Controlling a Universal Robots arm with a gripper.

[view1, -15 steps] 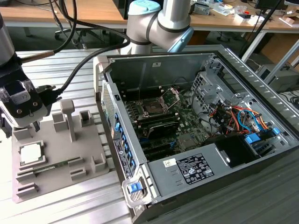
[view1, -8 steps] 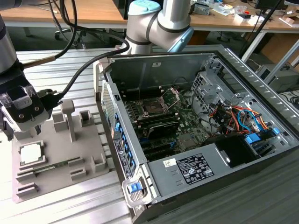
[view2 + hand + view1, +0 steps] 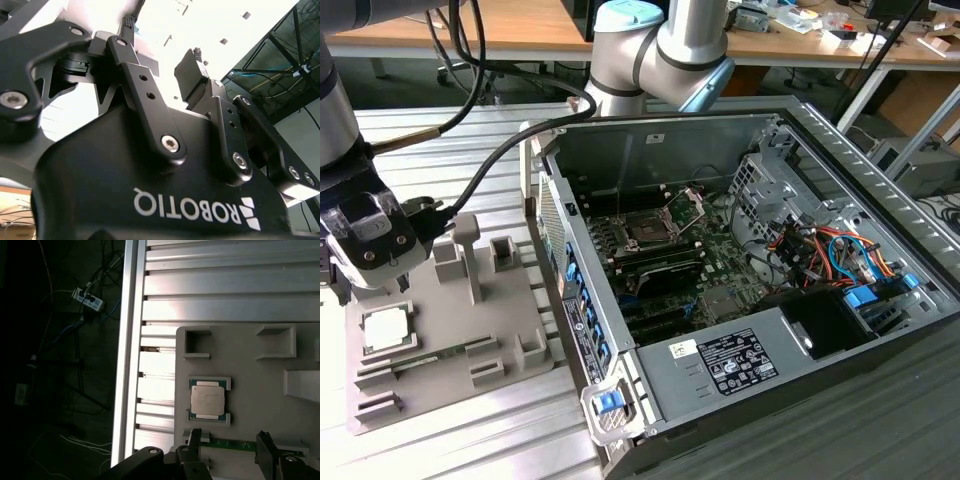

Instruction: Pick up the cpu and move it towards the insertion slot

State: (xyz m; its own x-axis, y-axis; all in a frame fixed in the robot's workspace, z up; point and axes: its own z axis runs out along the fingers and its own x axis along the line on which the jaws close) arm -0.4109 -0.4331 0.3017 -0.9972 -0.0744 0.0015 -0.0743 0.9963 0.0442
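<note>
Hovering above the tray [image 3: 250,380], pick step: end effector [image 3: 229,441] partly open, empty, cpu [image 3: 207,400] untouched in its seat. Grasp needs centring over it; insertion slot [image 3: 650,228] well apart.

I see the cpu [image 3: 386,328], a small flat square chip with a pale silvery face and a thin green edge, lying face up and level in a shallow seat of the grey tray [image 3: 510,320], near the tray's edge on the exterior view's left. In the first wrist view the cpu [image 3: 207,400] sits square between low raised lips of the tray [image 3: 250,390]. The insertion slot [image 3: 647,232], a dark square socket in a silver metal frame ringed by green circuit board, lies well apart from the tray toward the exterior view's right, its hinged load plate [image 3: 686,204] tilted up.
</note>
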